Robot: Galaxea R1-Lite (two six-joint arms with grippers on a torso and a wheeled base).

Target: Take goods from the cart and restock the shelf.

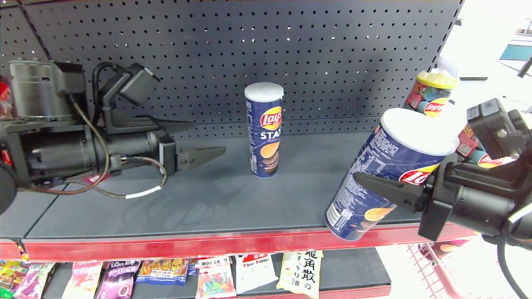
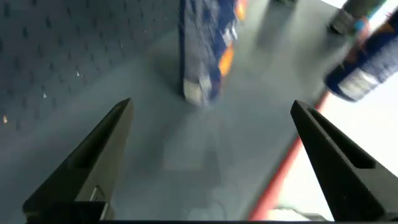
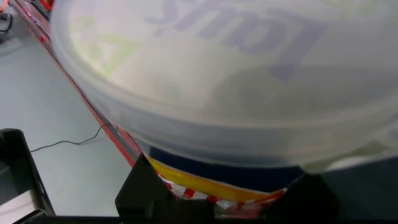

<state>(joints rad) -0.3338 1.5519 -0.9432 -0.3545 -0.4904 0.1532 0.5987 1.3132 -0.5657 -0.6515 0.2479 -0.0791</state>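
A blue chip can [image 1: 374,149] is squeezed tight between the fingers of the right gripper [image 1: 386,176]. It is tilted, with its bottom end over the red front edge [image 1: 166,245] of the shelf [image 1: 199,199]. The left gripper [image 1: 208,136] is spread wide with nothing in it, just above the shelf. Farther out past its fingers, a second blue can [image 1: 264,131] is stood upright.

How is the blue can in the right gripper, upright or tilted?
Tilted. In the right gripper the blue can leans, lid higher and to the right, base over the red shelf edge.
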